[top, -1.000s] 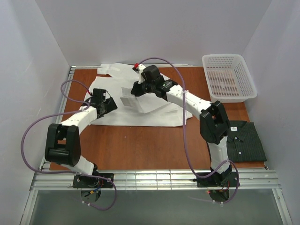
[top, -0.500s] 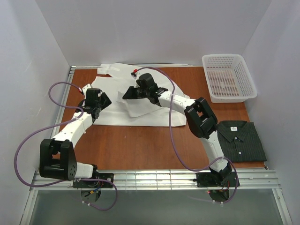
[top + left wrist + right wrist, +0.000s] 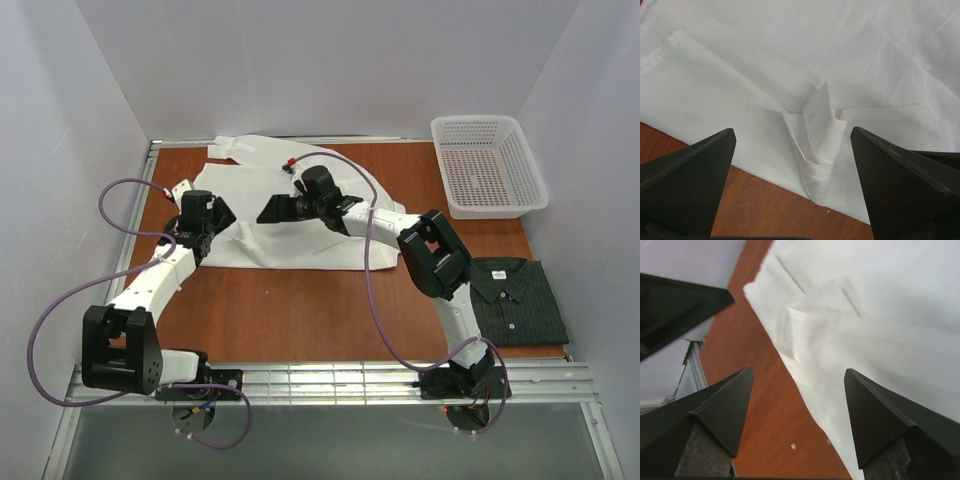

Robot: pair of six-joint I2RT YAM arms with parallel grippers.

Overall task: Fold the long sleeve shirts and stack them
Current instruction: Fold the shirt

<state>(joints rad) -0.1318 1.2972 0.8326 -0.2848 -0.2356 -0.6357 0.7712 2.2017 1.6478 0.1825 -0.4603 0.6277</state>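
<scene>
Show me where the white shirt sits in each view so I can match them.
Top external: white shirt spread across the rear centre-left of the table.
Left wrist: shirt fills the upper frame, its bunched cuff at centre.
Right wrist: shirt fills the upper right.
Shared landmark: the shirt's edge against the brown table.

Two shirts and a basket on a table

The plain white cloth shirt [image 3: 300, 245] lies spread on the far left half of the brown wooden table [image 3: 300, 310]. The dark charcoal striped shirt [image 3: 520, 305] lies at the near right edge, well apart from it. The white mesh plastic basket [image 3: 497, 208] stands behind the striped shirt, in the far right corner.
</scene>
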